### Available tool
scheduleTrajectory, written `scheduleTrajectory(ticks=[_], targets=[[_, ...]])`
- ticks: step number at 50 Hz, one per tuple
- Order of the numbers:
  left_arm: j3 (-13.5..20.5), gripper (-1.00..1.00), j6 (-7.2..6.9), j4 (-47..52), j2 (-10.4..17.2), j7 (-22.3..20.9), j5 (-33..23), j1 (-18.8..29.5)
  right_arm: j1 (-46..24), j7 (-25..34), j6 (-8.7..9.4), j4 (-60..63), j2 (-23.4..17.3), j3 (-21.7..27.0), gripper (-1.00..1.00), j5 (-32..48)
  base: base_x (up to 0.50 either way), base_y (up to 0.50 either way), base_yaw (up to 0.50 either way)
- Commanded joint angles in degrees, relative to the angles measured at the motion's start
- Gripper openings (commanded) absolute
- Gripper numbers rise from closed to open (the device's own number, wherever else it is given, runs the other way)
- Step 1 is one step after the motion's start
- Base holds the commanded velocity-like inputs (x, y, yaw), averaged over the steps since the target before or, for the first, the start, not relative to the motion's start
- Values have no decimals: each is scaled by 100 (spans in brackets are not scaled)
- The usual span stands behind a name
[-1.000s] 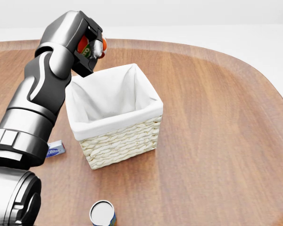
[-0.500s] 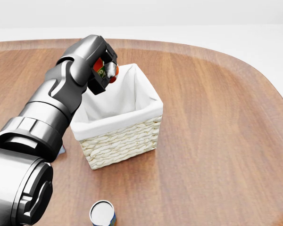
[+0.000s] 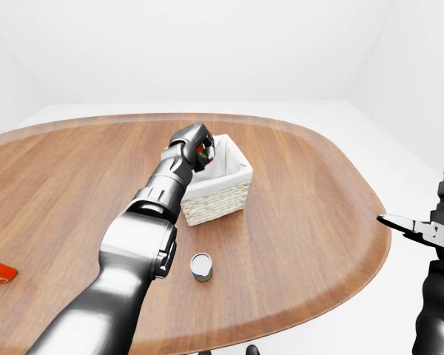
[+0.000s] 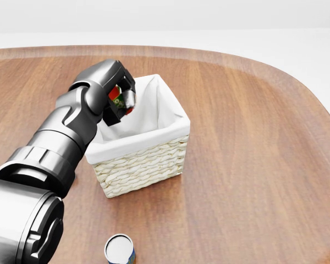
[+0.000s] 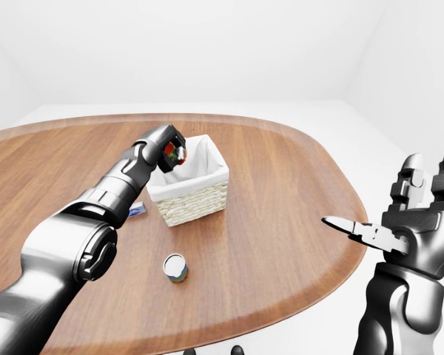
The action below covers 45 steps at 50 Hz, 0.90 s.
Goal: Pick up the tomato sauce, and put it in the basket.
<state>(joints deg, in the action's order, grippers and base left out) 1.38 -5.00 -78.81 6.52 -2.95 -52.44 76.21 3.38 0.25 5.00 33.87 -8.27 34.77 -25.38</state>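
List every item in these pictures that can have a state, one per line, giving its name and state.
tomato sauce: held in the left hand, over the basket's opening
left hand: shut on the tomato sauce
right hand: open, off the table
basket: upright on the table
can: upright on the table

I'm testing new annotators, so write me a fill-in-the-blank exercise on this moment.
1. The tomato sauce is gripped by the robot's ____ hand.
2. That hand holds it over the white-lined ____.
3. The right hand has its fingers ____ and holds nothing.
4. In the head view, a can stands ____ the basket.

Missing words: left; basket; open; below
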Motion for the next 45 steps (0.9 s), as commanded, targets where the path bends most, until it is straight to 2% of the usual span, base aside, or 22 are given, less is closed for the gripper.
scheduleTrajectory(ticks=[1,45], targets=[[18,100,0,33,27,174,-66,42,1,8,0,-22,7,-21,100,17,0,0,0],[30,100,0,40,170,132,-208,230,-22,5,0,-53,11,-78,100,65,0,0,0]])
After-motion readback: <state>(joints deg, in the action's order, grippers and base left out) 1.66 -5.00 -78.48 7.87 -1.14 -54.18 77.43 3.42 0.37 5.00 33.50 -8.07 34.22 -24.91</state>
